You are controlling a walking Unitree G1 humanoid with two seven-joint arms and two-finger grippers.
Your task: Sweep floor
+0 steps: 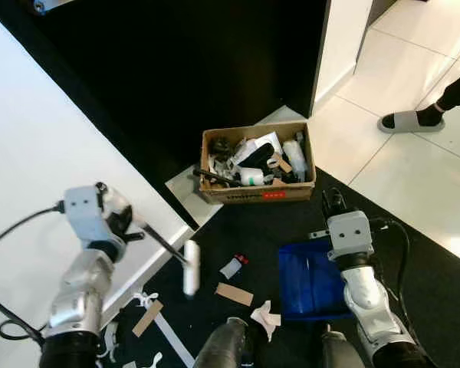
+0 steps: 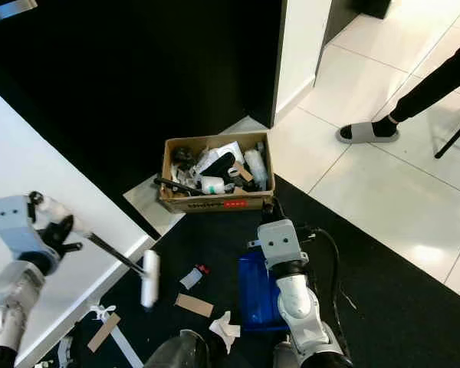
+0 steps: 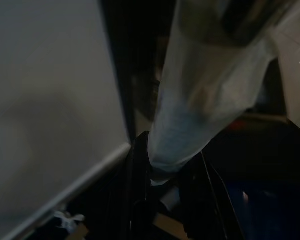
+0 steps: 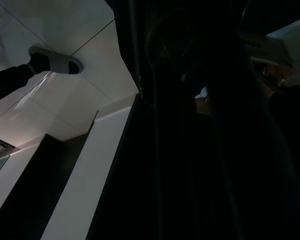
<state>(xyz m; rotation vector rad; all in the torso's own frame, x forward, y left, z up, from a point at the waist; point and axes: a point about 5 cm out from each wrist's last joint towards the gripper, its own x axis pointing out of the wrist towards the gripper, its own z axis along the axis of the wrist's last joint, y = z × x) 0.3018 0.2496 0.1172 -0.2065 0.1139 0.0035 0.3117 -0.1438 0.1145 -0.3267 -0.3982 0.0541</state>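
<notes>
Litter on the dark floor point(image 1: 261, 238): a cardboard strip point(image 1: 234, 294), a crumpled tissue point(image 1: 264, 317) and a small wrapper point(image 1: 231, 267), all just left of the blue dustpan point(image 1: 310, 282). The white brush point(image 1: 191, 267) hangs above them, its handle clamped in the left tool point(image 1: 123, 222). The right tool point(image 1: 333, 205) grips the pan's handle, I judge. Risk: a hard stroke flicks the tissue past the pan toward the full cardboard box point(image 1: 257, 165), or the brush clips the white skirting board.

Cardboard box point(image 1: 258, 188) crammed with junk on dark carpet; person's sandalled foot point(image 1: 411, 120) well right of box, on white tiles.
</notes>
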